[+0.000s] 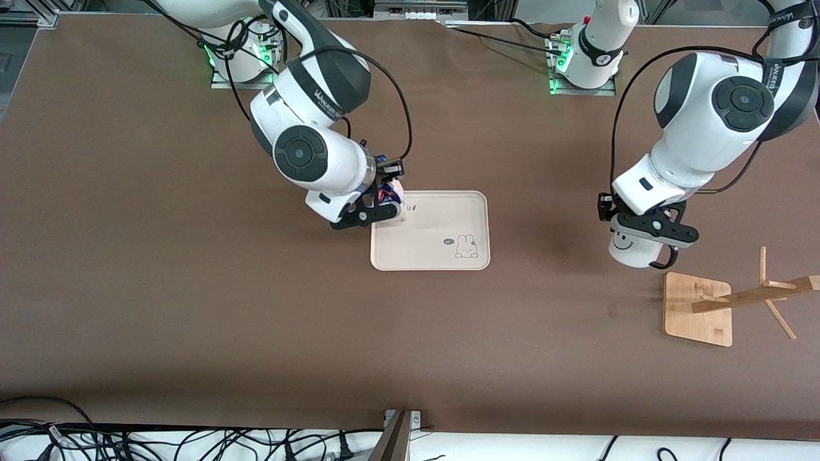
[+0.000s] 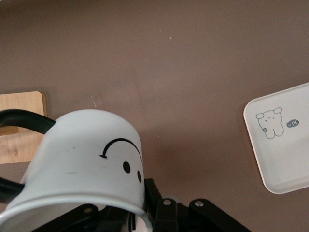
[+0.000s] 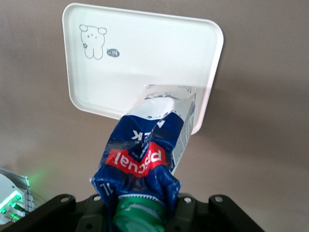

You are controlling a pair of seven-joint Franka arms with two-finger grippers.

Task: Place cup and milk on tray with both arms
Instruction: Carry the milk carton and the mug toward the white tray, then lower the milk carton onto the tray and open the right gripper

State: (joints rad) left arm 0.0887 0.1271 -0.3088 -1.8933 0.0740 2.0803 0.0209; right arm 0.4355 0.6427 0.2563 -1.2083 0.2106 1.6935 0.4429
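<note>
The cream tray [image 1: 435, 224] with its rabbit drawing lies mid-table. My right gripper [image 1: 375, 208] is shut on the milk [image 1: 392, 195], a crumpled blue and white carton. It holds the carton by the top, at its green cap [image 3: 140, 212], tilted over the tray's [image 3: 145, 53] corner toward the right arm's end. My left gripper [image 1: 650, 230] is shut on the rim of the cup [image 1: 631, 246], a white mug with a smiley face [image 2: 123, 154]. The cup hangs over bare table between the tray [image 2: 285, 145] and the wooden rack base.
A wooden rack with a square base [image 1: 698, 307] and slanted pegs [image 1: 756, 294] stands at the left arm's end, nearer the front camera than the cup; the base [image 2: 19, 125] also shows in the left wrist view. Cables lie along the table's front edge.
</note>
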